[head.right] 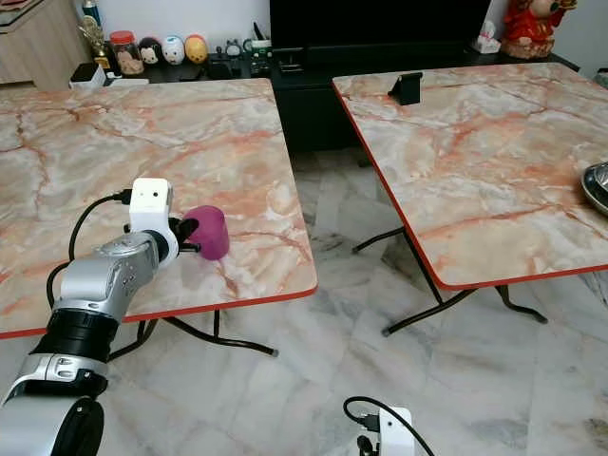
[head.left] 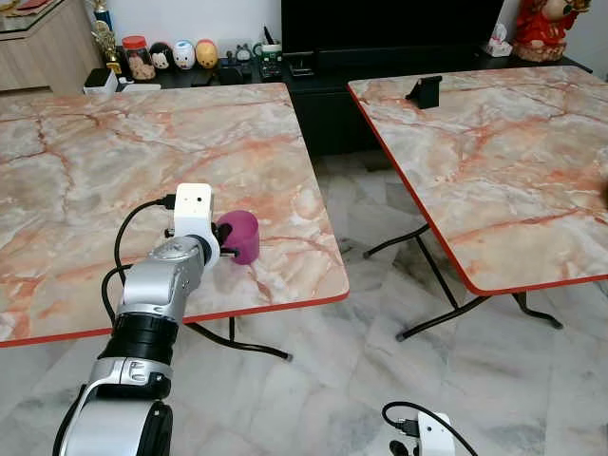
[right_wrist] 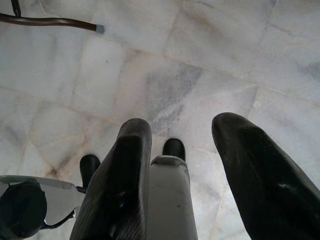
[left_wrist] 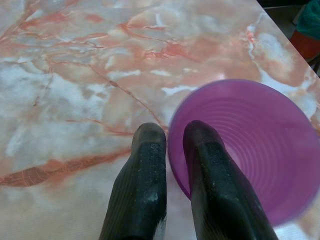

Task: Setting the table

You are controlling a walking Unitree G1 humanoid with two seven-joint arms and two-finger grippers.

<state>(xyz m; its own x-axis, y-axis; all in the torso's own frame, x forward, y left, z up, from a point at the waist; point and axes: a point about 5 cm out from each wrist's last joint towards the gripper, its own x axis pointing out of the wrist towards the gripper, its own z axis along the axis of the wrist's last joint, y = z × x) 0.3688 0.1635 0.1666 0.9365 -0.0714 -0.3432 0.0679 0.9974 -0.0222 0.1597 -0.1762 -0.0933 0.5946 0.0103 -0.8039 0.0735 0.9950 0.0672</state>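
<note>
Currently the left gripper [left_wrist: 167,150] pinches the rim of a purple cup [head.left: 240,235], one finger inside and one outside, at the near right corner of the left marble-patterned table [head.left: 114,161]. The cup seems to rest on the tabletop, though contact is hard to confirm. To finish well, the robot should lower it flat, away from the red edge, before letting go. The cup is ribbed, translucent plastic; the tabletop is glossy. The right gripper [right_wrist: 182,150] hangs spread open over the tiled floor [right_wrist: 200,65].
</note>
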